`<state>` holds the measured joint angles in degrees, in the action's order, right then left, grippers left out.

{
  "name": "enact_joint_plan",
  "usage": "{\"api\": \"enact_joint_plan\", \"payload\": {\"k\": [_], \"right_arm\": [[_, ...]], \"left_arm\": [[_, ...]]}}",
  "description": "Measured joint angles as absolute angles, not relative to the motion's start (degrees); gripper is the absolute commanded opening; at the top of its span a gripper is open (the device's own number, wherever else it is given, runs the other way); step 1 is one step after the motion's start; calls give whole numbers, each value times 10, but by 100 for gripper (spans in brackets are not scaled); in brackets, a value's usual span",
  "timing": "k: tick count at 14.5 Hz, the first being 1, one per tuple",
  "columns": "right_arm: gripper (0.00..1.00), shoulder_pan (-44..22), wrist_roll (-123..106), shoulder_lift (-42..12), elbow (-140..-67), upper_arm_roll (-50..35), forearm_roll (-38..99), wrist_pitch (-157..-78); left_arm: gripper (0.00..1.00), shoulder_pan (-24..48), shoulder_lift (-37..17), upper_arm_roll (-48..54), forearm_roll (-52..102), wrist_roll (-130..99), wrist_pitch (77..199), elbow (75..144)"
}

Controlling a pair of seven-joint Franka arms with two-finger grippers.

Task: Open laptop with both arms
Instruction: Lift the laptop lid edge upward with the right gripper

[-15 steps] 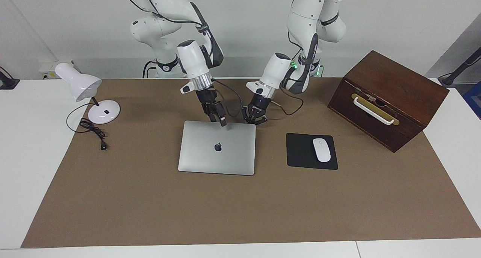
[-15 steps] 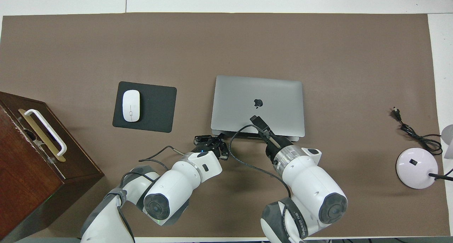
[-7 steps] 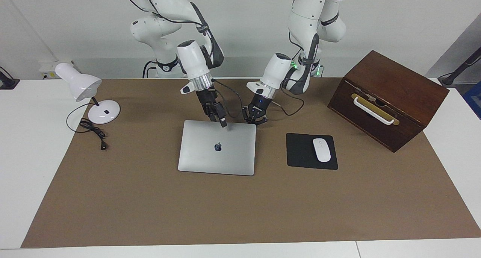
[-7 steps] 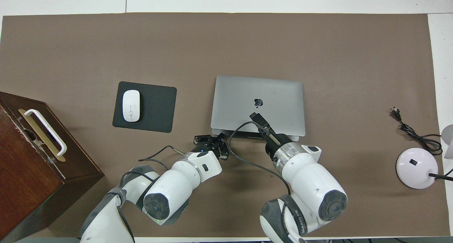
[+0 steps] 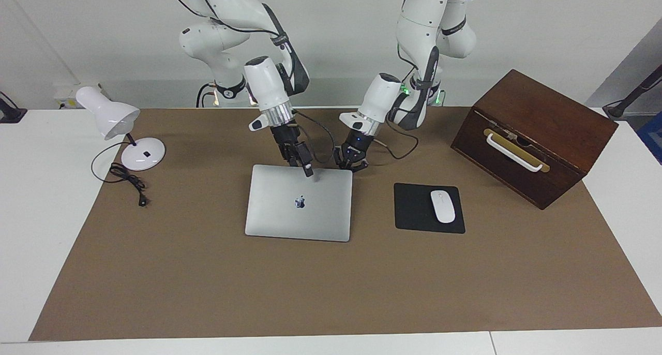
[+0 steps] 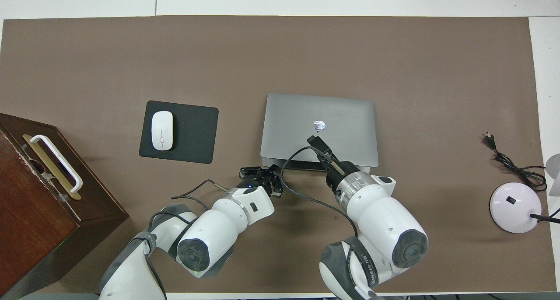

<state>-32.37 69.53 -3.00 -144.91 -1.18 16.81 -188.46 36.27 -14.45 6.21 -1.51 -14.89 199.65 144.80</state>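
The silver-grey laptop (image 5: 297,215) (image 6: 341,116) lies on the brown mat, apple logo up. Its lid is raised a crack along the edge nearest the robots, where a dark gap shows in the overhead view. My right gripper (image 5: 306,168) (image 6: 321,149) is at the middle of that edge. One finger lies over the lid and the other is hidden beneath it. My left gripper (image 5: 351,163) (image 6: 262,174) is shut, low at the laptop's near corner toward the left arm's end of the table.
A black mouse pad (image 5: 414,210) with a white mouse (image 5: 442,206) lies beside the laptop toward the left arm's end. A dark wooden box (image 5: 538,132) stands past it. A white desk lamp (image 5: 139,153) and its cord sit toward the right arm's end.
My right gripper has risen a little and drawn the lid's near edge up with it, so the logo now catches the light. The left gripper has stayed put.
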Motion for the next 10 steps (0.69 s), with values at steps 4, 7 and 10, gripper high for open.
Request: {"api": "enact_joint_plan", "payload": {"k": [4, 7, 10], "right_arm": [[100, -318, 694, -32, -1424, -12, 168, -1841], [100, -306, 676, -37, -1397, -12, 168, -1800], [100, -298, 660, -41, -1375, -12, 168, -1762]], "left_arm": [[0, 363, -145, 62, -15, -149, 1997, 1448], [0, 363, -145, 62, -15, -149, 1997, 1448], [0, 363, -145, 62, -15, -149, 1997, 1448]]}}
